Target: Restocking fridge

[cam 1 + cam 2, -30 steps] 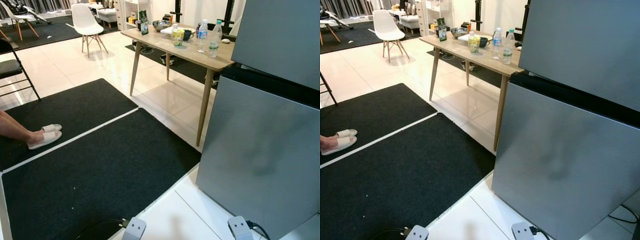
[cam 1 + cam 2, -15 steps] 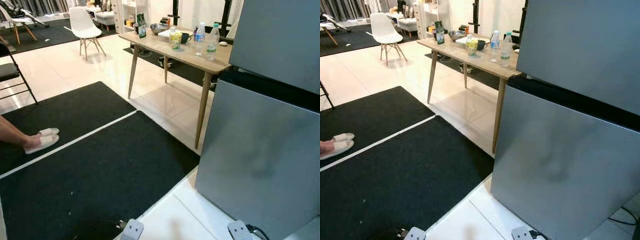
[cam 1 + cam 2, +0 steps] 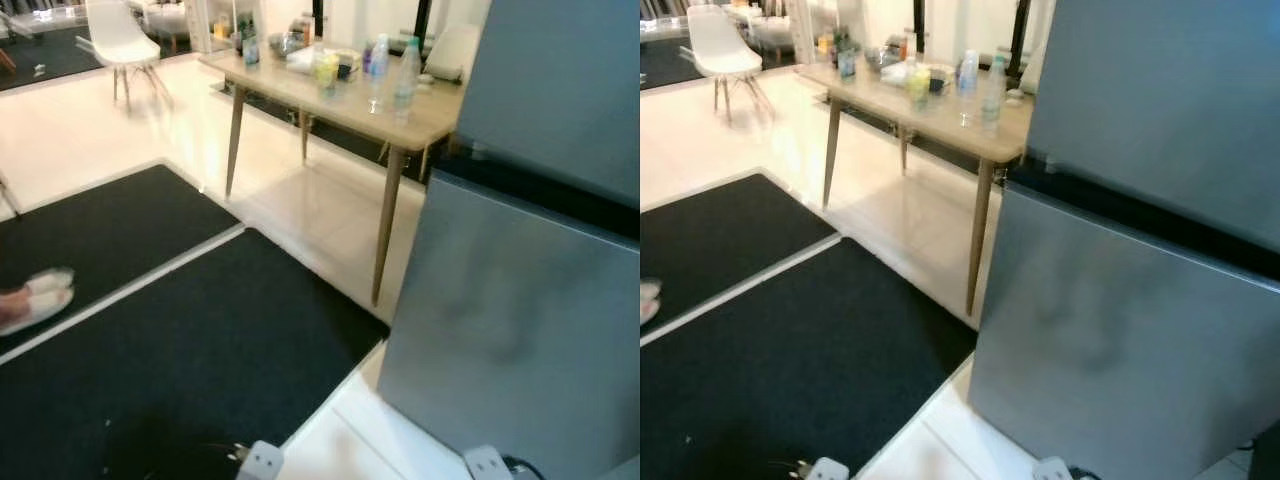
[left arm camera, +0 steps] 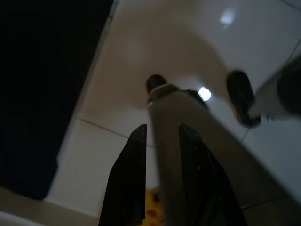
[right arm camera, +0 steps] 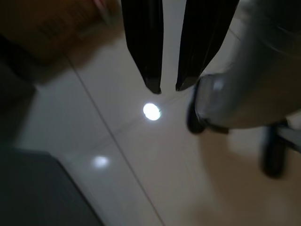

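The grey fridge (image 3: 520,300) stands shut, with the wooden table (image 3: 345,100) just beside it — water bottles (image 3: 405,75) and a yellow cup (image 3: 325,68) on top. Both arms hang idle over the white tile: the left gripper (image 4: 162,132) and right gripper (image 5: 169,87) each show a narrow gap between the fingers, holding nothing.

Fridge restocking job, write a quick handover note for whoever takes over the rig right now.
Left gripper: hangs idle over the tiled floor, holding nothing, fingers slightly apart.
Right gripper: the same, pointing at the floor.
Tall grey fridge: close ahead on the right, both doors shut.
Clear plastic water bottles and other items: standing on the light wooden table beside the fridge.
Done: nothing stocked yet.
Left: pick items up, open the fridge, load them.
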`<state>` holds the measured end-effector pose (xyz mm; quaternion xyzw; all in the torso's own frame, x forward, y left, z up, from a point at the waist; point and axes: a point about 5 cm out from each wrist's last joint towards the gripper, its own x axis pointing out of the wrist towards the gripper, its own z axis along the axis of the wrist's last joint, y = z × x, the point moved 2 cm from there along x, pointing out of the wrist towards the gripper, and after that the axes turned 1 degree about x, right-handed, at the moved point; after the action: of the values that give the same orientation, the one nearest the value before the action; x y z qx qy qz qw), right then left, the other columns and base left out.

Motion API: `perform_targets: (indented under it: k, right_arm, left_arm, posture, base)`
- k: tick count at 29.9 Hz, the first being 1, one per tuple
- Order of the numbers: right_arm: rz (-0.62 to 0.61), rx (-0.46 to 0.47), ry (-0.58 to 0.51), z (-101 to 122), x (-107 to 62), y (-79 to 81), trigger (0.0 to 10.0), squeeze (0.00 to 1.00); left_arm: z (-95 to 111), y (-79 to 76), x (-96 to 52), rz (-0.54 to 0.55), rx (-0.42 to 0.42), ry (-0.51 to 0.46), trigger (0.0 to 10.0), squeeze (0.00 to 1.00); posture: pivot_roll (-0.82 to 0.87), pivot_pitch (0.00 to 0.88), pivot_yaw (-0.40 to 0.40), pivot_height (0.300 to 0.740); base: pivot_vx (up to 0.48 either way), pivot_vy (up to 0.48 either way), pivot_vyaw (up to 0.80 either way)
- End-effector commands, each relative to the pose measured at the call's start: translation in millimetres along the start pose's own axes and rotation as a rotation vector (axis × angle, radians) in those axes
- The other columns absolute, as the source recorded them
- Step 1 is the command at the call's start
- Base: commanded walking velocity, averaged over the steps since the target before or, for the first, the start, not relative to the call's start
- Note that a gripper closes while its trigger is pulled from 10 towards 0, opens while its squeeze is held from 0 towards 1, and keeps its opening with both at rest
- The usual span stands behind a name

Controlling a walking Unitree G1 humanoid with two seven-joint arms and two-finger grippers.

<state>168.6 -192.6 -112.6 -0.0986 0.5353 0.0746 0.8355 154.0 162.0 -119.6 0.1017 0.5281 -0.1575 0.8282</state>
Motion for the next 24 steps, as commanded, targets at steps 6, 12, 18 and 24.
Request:
perform_targets:
  k: [6,12,18,24]
  right_arm:
    - [-0.027,-0.002,0.045,-15.7,-2.7,-10.2,10.0,0.00]
    - [-0.031,0.000,0.049,-16.3,-2.8,-10.7,10.0,0.00]
    - [-0.048,0.006,0.046,-16.5,-3.1,-13.3,10.0,0.00]
    - [-0.048,0.005,0.047,-16.5,-3.3,-14.1,10.0,0.00]
  left_arm:
    - [-0.5,-3.2,0.5,-0.008,0.009,0.003,10.0,0.00]
    - [-0.8,-3.4,0.5,-0.009,0.009,0.003,10.0,0.00]
    - [-1.8,-4.2,0.5,-0.009,0.009,0.006,10.0,0.00]
    - [-2.0,-4.4,0.5,-0.009,0.011,0.006,10.0,0.00]
  posture:
    - [-0.06,0.000,-0.013,0.740]
    - [-0.06,0.000,-0.013,0.740]
    - [-0.06,0.000,-0.014,0.740]
    - [-0.06,0.000,-0.014,0.740]
  base:
    - [0.299,0.000,-0.19]
    - [0.301,0.000,-0.79]
    - [0.298,0.000,-0.48]
    - [0.301,0.000,0.00]
